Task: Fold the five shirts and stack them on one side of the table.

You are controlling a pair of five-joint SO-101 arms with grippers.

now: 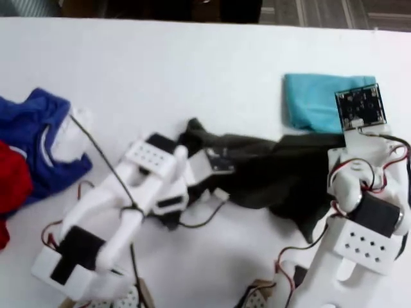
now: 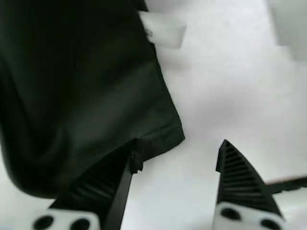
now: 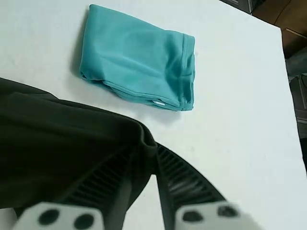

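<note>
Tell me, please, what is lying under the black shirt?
The white table runs under the edges of the black shirt, and one finger of the right gripper sits beneath a fold. Whatever lies under its middle is covered.

We see a plain black shirt on a white table. Just beside the black shirt is a solid teal shirt. Well apart from it are a blue shirt with white collar trim and a red shirt.
</note>
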